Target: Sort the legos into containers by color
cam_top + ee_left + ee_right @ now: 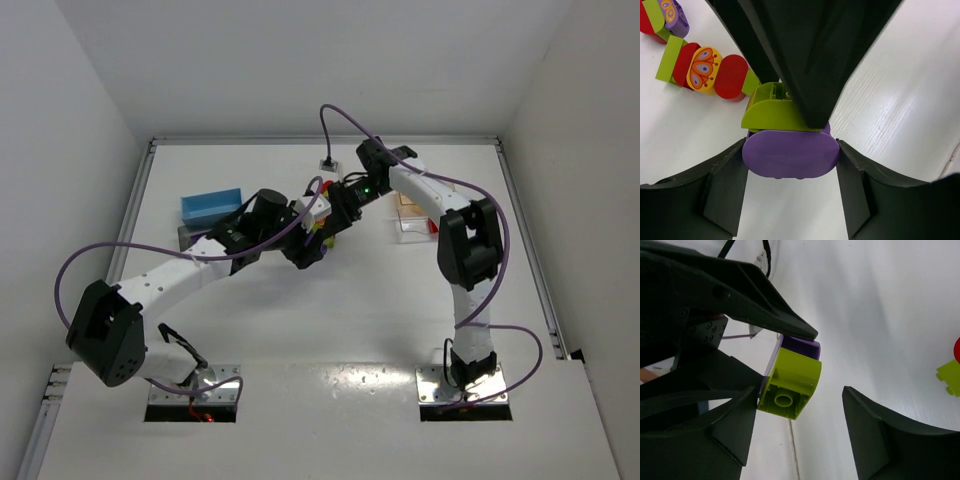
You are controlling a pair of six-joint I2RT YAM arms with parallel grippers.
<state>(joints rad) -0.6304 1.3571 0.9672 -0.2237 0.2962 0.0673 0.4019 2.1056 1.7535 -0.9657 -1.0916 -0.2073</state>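
My left gripper (791,146) is shut on a purple lego (790,155) that has a lime green lego (771,107) stuck on its far side; the pair is held above the table. My right gripper (799,390) is open around the same lime green lego (792,382). Its left finger (735,425) touches the lego and its right finger (880,435) stands apart. The purple lego (802,346) shows behind. In the top view both grippers, left (308,245) and right (332,212), meet at mid-table. The dark container with a blue part (212,205) lies to the left, the clear container (412,225) to the right.
A row of green, red and butterfly-printed yellow legos (705,67) lies on the table beyond the held pair, with a red, green and purple stack (662,17) further off. A lime green lego (951,377) shows at the right edge of the right wrist view. A purple cable (345,120) arcs overhead.
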